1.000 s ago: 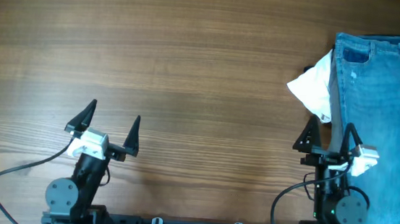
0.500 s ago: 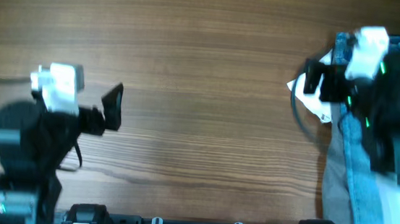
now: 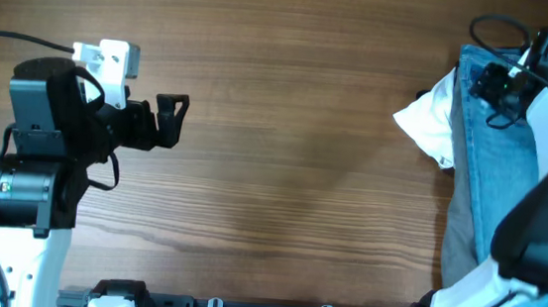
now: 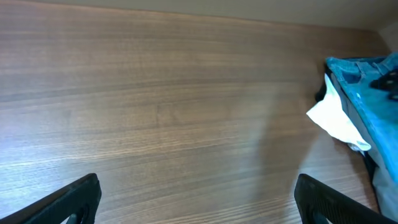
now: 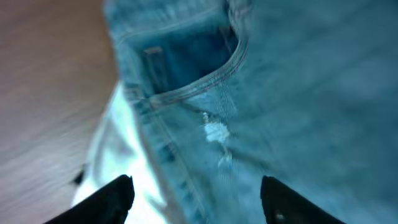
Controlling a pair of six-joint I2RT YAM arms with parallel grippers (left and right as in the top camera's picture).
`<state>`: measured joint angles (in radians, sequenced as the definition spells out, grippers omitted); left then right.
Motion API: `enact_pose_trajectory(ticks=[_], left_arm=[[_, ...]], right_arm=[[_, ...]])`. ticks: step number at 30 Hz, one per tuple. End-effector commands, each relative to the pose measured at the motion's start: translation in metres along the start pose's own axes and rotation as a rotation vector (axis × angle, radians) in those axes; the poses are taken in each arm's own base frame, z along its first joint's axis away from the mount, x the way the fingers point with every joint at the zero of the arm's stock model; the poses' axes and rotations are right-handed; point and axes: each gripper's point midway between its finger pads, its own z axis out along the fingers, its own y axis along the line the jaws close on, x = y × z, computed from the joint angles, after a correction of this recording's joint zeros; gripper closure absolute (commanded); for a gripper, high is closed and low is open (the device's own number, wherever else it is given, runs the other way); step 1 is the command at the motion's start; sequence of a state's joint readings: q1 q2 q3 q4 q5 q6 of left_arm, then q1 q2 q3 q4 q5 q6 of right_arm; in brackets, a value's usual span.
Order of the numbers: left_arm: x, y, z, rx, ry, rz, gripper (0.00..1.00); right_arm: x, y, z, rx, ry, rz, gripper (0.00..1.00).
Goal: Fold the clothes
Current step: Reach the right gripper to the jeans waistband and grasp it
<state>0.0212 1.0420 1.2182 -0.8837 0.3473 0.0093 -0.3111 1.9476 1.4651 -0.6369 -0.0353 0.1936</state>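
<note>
The clothes, a pair of light blue jeans [image 3: 496, 173], lie along the table's right edge, waistband at the far end. My right gripper [image 3: 490, 91] hovers over the waistband corner, near the front pocket [image 5: 186, 56]. It is open, with the denim [image 5: 292, 93] below its black fingers [image 5: 111, 198] and nothing pinched between them. My left gripper [image 3: 172, 122] is at the left, raised above bare wood and pointing right. It is wide open and empty. The left wrist view shows the jeans [image 4: 367, 87] far to the right.
A crumpled white cloth [image 3: 428, 122] sticks out from under the jeans' left edge, beside my right gripper; the cloth [image 5: 118, 155] shows blurred in the right wrist view. A greyish fabric strip [image 3: 455, 244] lines the jeans nearer the front. The wooden table [image 3: 270, 193] stretches between the arms.
Both arms left their rest at the front edge. The right arm reached far over the jeans' waistband and its jaws narrowed slightly. The left arm rose and turned right.
</note>
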Motion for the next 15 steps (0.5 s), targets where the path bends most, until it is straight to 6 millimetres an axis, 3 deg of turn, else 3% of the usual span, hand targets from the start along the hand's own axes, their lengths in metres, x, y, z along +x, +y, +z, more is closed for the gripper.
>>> enact_pose_trajectory(ticks=[1, 3, 7, 12, 15], left_arm=[[-0.005, -0.007, 0.0, 0.033, -0.002, 0.009, 0.0], [-0.003, -0.005, 0.005, 0.032, 0.013, 0.003, 0.0], [-0.001, -0.002, 0.012, 0.032, 0.037, -0.006, 0.0], [0.001, 0.0, 0.018, 0.03, 0.055, -0.013, 0.0], [0.002, 0.0, 0.018, 0.03, 0.058, -0.014, 0.0]], right_arm=[[0.005, 0.017, 0.028, -0.091, 0.036, -0.041, 0.37], [0.006, 0.017, 0.039, -0.093, 0.038, -0.041, 0.44], [0.006, 0.017, 0.041, -0.095, 0.037, -0.065, 0.52], [0.017, 0.022, 0.051, -0.119, 0.076, -0.088, 0.46], [0.016, 0.025, 0.051, -0.135, 0.068, -0.095, 0.55]])
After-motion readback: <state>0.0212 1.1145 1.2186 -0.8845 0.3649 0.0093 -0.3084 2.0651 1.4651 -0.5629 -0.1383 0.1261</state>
